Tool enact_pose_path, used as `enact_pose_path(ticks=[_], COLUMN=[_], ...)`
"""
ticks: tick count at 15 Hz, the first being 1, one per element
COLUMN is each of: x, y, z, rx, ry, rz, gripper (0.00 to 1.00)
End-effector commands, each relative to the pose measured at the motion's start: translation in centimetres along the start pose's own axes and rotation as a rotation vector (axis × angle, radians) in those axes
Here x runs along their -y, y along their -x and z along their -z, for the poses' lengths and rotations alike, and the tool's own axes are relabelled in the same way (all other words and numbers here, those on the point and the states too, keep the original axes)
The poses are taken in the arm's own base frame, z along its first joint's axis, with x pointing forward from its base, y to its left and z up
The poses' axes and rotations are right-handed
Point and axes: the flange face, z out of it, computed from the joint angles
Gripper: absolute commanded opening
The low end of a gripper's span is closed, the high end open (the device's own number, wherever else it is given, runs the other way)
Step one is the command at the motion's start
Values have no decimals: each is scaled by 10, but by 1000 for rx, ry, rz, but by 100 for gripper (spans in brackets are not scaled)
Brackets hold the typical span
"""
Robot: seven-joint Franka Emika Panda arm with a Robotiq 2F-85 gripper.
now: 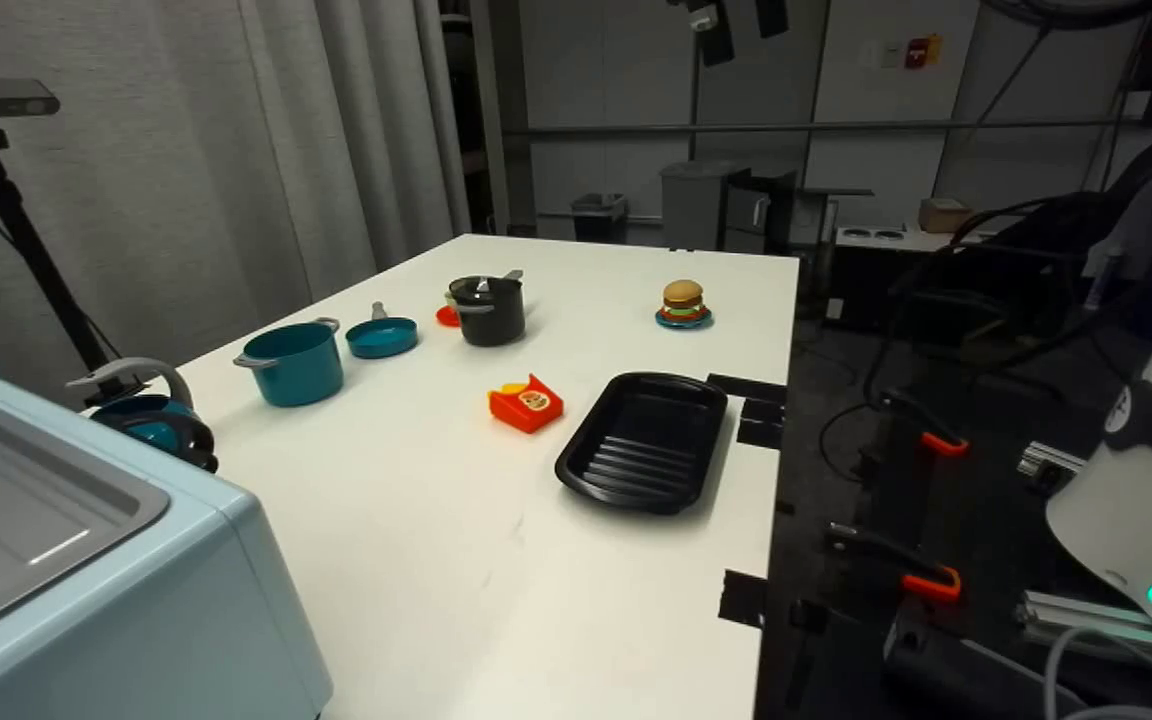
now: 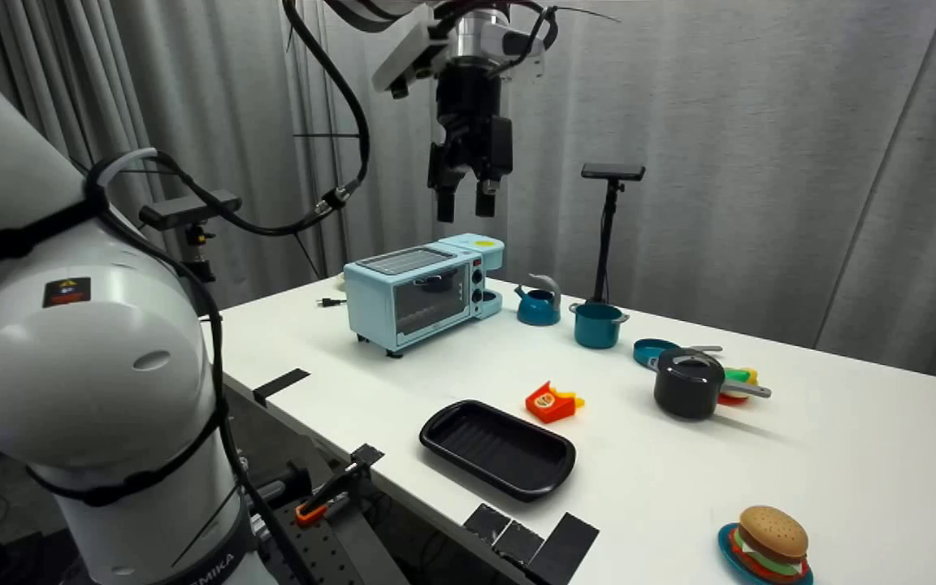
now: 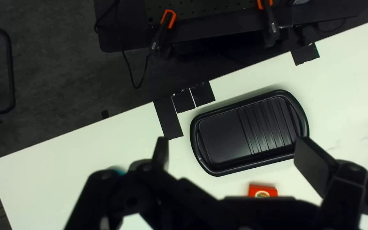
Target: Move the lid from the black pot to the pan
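Note:
The small black pot (image 1: 492, 316) stands upright on the far part of the table, and also shows in an exterior view (image 2: 686, 398). The round dark lid (image 2: 691, 365) with its knob sits on top of it; the lid also shows in an exterior view (image 1: 476, 288). A small teal pan (image 1: 383, 338) lies beside the pot, partly behind it in an exterior view (image 2: 653, 351). My gripper (image 2: 465, 208) is open and empty, high above the table. In the wrist view my gripper (image 3: 232, 142) has its fingers wide apart above the black grill pan (image 3: 249, 132). Pot and lid are out of the wrist view.
A teal pot (image 1: 294, 364), a teal kettle (image 2: 539, 307) and a light blue toaster oven (image 2: 423, 288) stand along the table. A red fries box (image 2: 551, 403) lies near the grill pan. A toy burger (image 2: 769, 543) sits on a teal plate near the table edge.

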Motion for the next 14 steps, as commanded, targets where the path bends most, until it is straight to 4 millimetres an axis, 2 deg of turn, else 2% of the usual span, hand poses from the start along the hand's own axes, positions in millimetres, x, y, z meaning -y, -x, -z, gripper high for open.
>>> enact_pose_path(ticks=[1, 14], x=[0, 1], y=[0, 1], z=[1, -1], rx=[1, 28], ry=[0, -13], rz=[0, 3], gripper=[100, 100])
